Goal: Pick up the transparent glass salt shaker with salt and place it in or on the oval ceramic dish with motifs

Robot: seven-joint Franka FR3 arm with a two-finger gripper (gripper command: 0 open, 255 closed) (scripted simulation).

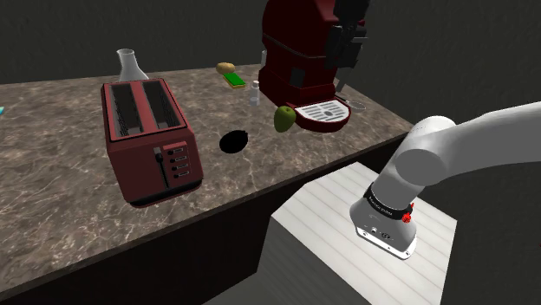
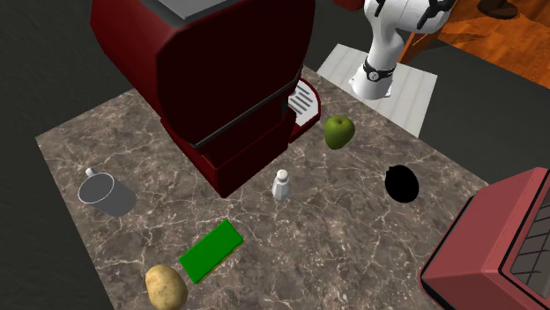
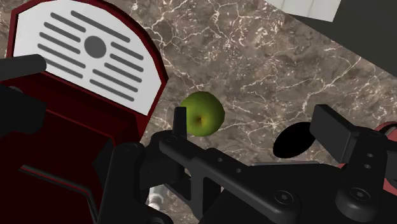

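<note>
End effector (image 3: 254,121) released; shaker (image 2: 281,185) by coffee mach. (image 2: 229,79); dish (image 2: 403,183) has open counter (image 2: 353,242) around.

We find no word, number or brand that we can read with any certainty. The dark band round the arm's base (image 1: 381,201) carries faint pale marks, too small for us to make out. The red toaster (image 1: 147,139), the red coffee machine (image 1: 299,52), the green flat packet (image 2: 211,251) and the salt shaker (image 2: 281,185) give us no legible lettering either.
</note>
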